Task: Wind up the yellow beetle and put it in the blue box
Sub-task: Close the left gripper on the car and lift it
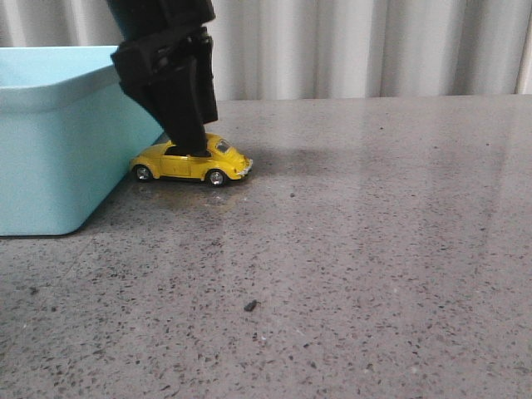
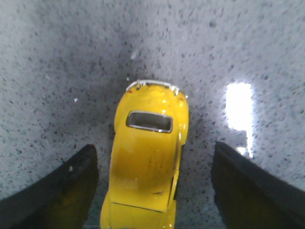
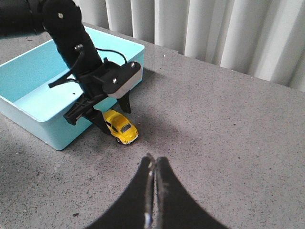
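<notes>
Yellow beetle (image 1: 192, 161): stands on its four wheels on the surface, just beside the blue box's right wall; whether its tail end touches the wall cannot be told. In the left wrist view (image 2: 148, 157) it lies lengthwise between the two fingers, with bare surface showing on either side of it.
Surface (image 1: 374, 249): grey speckled stone, wide and flat; the broad stretch on the right of the front view carries only one small dark crumb (image 1: 250, 306).
Blue box (image 1: 50, 141): open-topped, on the left side of the surface; its wall closes in the beetle on that side. The right wrist view shows a bare pale floor (image 3: 43, 98) inside.
Curtain (image 1: 374, 46): pale pleated backdrop along the far edge of the surface.
Left pincer (image 1: 187, 141): spread, reaching down over the beetle's roof, one finger (image 2: 62, 191) on each side of the car, neither pressing on it.
Right pincer (image 3: 152, 186): fingers pressed together, holding nothing, held over bare surface well apart from the beetle.
Open room: the beetle's nose points to free surface; the box and the left arm crowd its other end.
</notes>
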`<move>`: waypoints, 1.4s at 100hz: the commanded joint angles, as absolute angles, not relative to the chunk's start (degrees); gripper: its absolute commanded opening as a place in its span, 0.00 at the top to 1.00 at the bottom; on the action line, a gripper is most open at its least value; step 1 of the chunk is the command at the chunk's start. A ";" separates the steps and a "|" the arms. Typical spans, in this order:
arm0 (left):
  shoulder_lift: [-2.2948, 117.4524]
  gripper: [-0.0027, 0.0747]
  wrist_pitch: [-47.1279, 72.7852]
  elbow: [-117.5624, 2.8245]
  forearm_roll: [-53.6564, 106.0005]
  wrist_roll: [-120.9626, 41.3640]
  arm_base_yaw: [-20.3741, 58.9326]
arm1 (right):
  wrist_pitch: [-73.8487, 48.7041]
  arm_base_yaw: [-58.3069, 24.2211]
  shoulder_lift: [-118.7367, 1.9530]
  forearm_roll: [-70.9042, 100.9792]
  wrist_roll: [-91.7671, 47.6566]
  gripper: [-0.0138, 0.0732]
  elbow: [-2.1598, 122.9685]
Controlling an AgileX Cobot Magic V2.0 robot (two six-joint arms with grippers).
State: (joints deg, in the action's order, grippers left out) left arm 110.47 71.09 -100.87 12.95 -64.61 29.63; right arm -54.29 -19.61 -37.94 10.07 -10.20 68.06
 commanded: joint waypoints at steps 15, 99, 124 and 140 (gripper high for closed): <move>108.54 0.36 72.77 -102.55 12.14 -64.53 29.44 | -49.09 -19.55 -38.07 10.15 -11.12 0.91 69.35; 110.16 0.38 72.69 -102.55 12.32 -64.53 29.36 | -49.06 -19.55 -38.07 10.15 -11.12 0.91 69.35; 111.16 0.54 72.69 -102.55 12.80 -64.11 29.36 | -49.77 -19.55 -38.07 10.15 -11.12 0.91 69.35; 111.16 0.72 72.69 -102.77 12.80 -64.11 29.36 | -49.81 -19.55 -38.07 10.15 -11.12 0.91 69.35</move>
